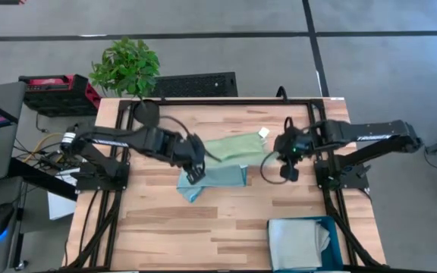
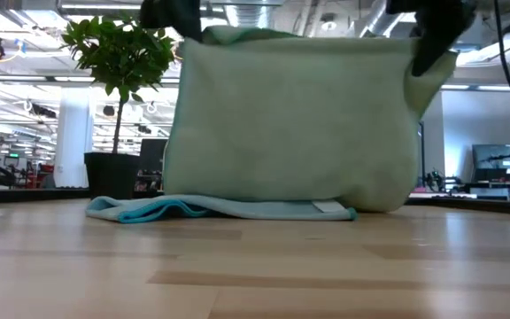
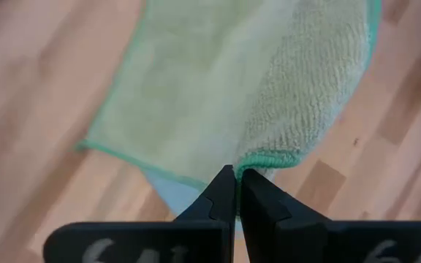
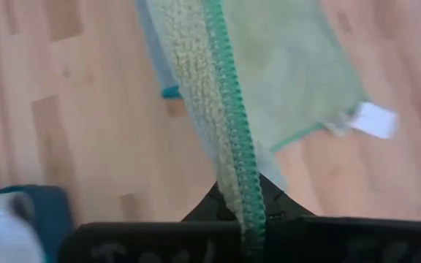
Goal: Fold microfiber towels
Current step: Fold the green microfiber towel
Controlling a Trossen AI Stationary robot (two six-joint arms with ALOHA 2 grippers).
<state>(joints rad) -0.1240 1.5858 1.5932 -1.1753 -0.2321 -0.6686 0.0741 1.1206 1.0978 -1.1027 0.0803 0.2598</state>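
Bench [image 1: 165,227]: pale wood planks, framed by dark rails along the left, right and far edges. Grey floor with dark seams beyond the far edge; a potted plant [image 1: 125,66] and a black keyboard [image 1: 196,83] sit just past it, a red-and-black case [image 1: 58,91] off the far-left corner. In the low view the room behind is an open hall with ceiling lights, columns and monitors. Pale green towel [image 2: 290,124] is lifted off the bench near its middle, hanging as a sheet between both claws. Left claw [image 3: 236,179] is clenched on one green-hemmed corner; right claw [image 4: 243,212] is clenched on the opposite hemmed edge, with the cloth running up between its fingers. Light blue towel [image 1: 211,180] lies flat on the bench beneath the hanging one, partly covered by it. Teal bin [image 1: 332,227] at the near-right corner holds a light grey towel [image 1: 298,243]; the bin is cut off by the picture's edge. Small white tag [image 4: 375,120] shows at the green towel's hem. In the low view both claws are mostly cut off at the top. The green towel's far side is hidden.
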